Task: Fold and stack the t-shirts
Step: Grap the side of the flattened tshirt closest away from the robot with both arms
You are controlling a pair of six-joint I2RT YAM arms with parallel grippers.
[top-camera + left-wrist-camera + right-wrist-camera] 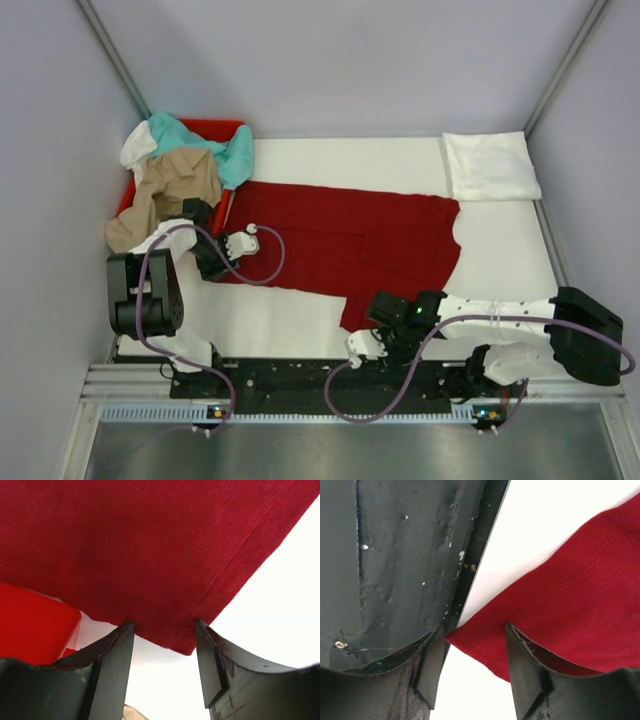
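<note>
We see the dark red t-shirt (pixel 350 235) spread out, hems stitched; left gripper (pixel 164 625) and right gripper (pixel 475 630) gape unclenched at its corners.

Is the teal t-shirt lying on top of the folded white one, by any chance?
No, the teal t-shirt lies on the bin at the far left, apart from the folded white t-shirt.

Standing here, I can read no text, label, brand or number anywhere. The dark red t-shirt (pixel 350 240) shows only plain cloth and stitched hems in both wrist views. The red bin (pixel 215 128) has no mark I can make out. The small lit spots on the base rail (pixel 340 412) are too tiny to read.
</note>
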